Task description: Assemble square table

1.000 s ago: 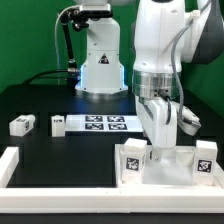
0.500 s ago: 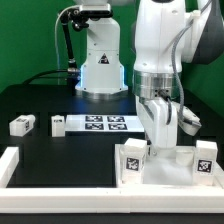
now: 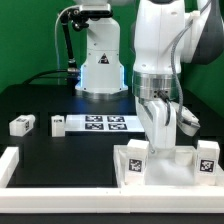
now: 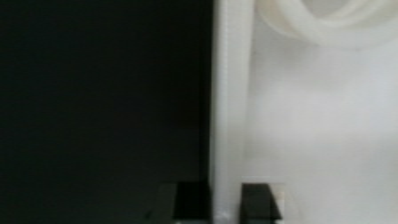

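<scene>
The white square tabletop (image 3: 168, 167) lies flat at the front on the exterior view's right, with two tagged leg blocks standing upright on it. My gripper (image 3: 160, 143) comes down on the tabletop's far edge from above. In the wrist view the two dark fingers (image 4: 262, 202) straddle the slab's thin rim, and the gripper (image 4: 224, 192) is shut on it. The white slab face (image 4: 320, 120) fills one side, with a round corner socket (image 4: 338, 25). Two small white leg blocks (image 3: 22, 125) (image 3: 58, 124) lie on the black table at the exterior view's left.
The marker board (image 3: 108, 123) lies flat mid-table in front of the arm's base (image 3: 100, 70). A long white rail (image 3: 12, 163) with an upturned end runs along the front edge. The hand's own camera mount sits behind the gripper on the right.
The tabletop and gripper have hardly moved. The leg blocks have not moved.
</scene>
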`<state>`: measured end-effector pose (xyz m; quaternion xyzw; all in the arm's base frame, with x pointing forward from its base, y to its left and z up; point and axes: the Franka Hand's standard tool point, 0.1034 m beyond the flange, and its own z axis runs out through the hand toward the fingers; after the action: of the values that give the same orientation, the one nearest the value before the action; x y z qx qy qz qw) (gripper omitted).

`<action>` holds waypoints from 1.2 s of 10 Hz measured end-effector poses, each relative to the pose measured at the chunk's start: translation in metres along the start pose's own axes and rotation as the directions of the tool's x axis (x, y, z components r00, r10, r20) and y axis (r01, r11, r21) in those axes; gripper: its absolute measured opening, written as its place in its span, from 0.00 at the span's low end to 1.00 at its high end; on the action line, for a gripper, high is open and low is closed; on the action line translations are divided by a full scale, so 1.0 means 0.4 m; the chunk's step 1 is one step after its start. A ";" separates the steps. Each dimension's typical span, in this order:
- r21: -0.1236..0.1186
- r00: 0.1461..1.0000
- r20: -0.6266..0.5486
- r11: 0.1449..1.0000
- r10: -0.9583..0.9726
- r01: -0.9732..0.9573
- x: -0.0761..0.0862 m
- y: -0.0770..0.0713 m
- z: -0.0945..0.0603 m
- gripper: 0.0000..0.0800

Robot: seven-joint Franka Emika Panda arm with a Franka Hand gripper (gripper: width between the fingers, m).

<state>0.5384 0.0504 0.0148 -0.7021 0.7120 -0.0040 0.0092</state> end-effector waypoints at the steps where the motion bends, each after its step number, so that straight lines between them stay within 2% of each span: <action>1: 0.000 1.000 0.000 1.000 0.000 0.000 0.000 0.000 0.000 0.07; 5: 0.000 1.000 0.000 1.000 0.000 0.000 0.001 0.000 0.000 0.07; 6: 0.007 1.000 -0.002 1.000 -0.021 0.021 0.009 0.003 -0.002 0.07; 7: 0.036 0.995 -0.017 0.994 -0.100 0.101 0.057 0.033 -0.003 0.07; 9: 0.046 0.972 -0.030 0.971 -0.232 0.234 0.139 0.058 -0.008 0.07; 10: 0.037 0.925 -0.040 0.924 -0.378 0.380 0.191 0.064 -0.005 0.07; 11: 0.034 0.902 -0.041 0.902 -0.430 0.431 0.226 0.066 -0.003 0.07; 12: 0.036 0.889 -0.040 0.888 -0.456 0.458 0.212 0.064 -0.002 0.07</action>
<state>0.5117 -0.0340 0.0146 -0.8494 0.5267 -0.0325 0.0126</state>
